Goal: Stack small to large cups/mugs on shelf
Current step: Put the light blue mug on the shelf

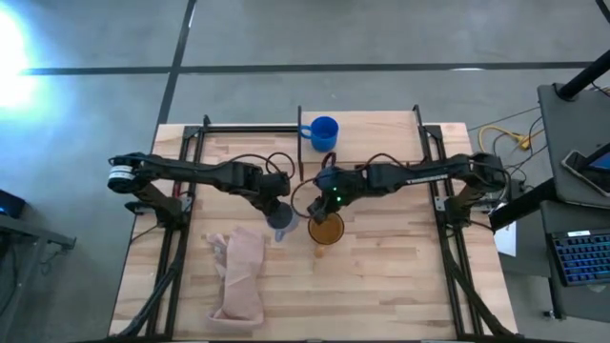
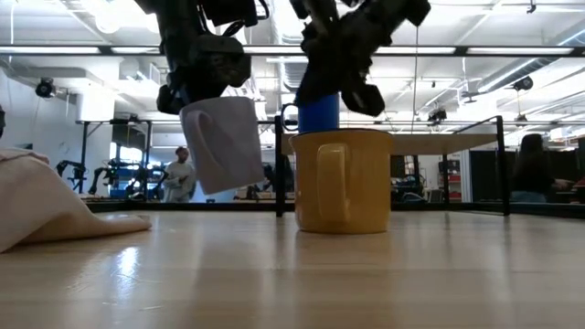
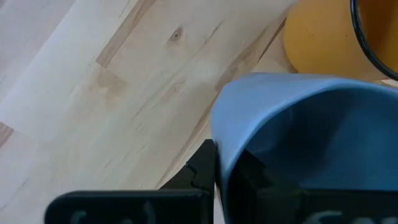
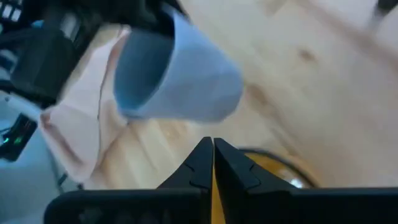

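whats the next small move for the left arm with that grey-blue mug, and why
Probably carry it sideways over the yellow mug and level it. The left gripper holds the grey-blue mug lifted off the table and tilted, beside the yellow one, not above it. The right gripper is shut and empty above the yellow mug, not touching it.

Non-task items on and around the table

A crumpled pinkish-beige cloth [image 1: 238,276] is laid on the plank tabletop [image 1: 381,286]; a keyboard [image 1: 581,257] and yellow cables [image 1: 510,138] are seen beside it, and a person [image 2: 180,174] is glimpsed in the room beyond.
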Action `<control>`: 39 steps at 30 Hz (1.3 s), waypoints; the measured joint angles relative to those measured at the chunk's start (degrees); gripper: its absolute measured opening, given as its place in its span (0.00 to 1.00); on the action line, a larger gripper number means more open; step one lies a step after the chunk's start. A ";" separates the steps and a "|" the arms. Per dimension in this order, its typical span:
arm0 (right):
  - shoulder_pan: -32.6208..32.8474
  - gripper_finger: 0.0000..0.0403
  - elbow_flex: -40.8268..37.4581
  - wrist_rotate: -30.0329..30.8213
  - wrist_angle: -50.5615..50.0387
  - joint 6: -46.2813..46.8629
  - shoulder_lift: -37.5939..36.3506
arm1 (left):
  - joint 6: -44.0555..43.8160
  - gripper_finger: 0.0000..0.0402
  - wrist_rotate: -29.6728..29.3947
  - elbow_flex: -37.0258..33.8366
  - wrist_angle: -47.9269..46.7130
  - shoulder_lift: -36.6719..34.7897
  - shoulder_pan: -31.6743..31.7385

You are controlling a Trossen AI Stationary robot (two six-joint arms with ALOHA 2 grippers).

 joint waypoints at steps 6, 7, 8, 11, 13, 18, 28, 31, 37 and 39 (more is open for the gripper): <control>-1.92 0.02 -0.43 2.12 -5.03 -1.09 2.23 | -0.03 0.01 -0.02 0.00 1.95 0.00 0.01; -2.20 0.02 -0.69 2.01 -5.15 -1.09 2.61 | -0.03 0.01 -0.02 0.00 2.20 0.00 0.04; -2.34 0.02 -1.01 1.83 -4.64 -1.09 2.98 | -0.02 0.01 -0.06 0.00 2.15 0.00 0.11; -2.60 0.02 -1.61 1.72 -4.96 -1.16 4.24 | -0.05 0.01 -0.02 -0.09 2.39 0.02 0.15; -2.73 0.02 -1.64 1.66 -4.41 -1.88 4.92 | -0.07 0.01 0.01 -0.09 2.43 0.02 0.31; -2.91 0.02 -1.65 -0.74 -4.15 -2.98 6.85 | -0.11 0.01 0.14 -0.09 2.29 0.07 0.58; -2.14 0.02 -1.81 -4.18 -11.34 -5.37 4.43 | -0.07 0.01 0.90 -0.11 2.32 0.13 1.21; -0.74 0.02 -1.95 -5.75 -14.74 -7.11 3.43 | -0.04 0.01 0.94 -0.12 2.70 0.13 1.23; 0.96 0.02 -2.29 -5.67 -13.80 -5.97 2.33 | -0.04 0.01 0.98 -0.24 2.78 0.15 1.39; 0.82 0.02 -2.37 -3.17 -12.87 -4.87 2.33 | -0.03 0.01 0.98 -0.34 2.86 0.15 1.41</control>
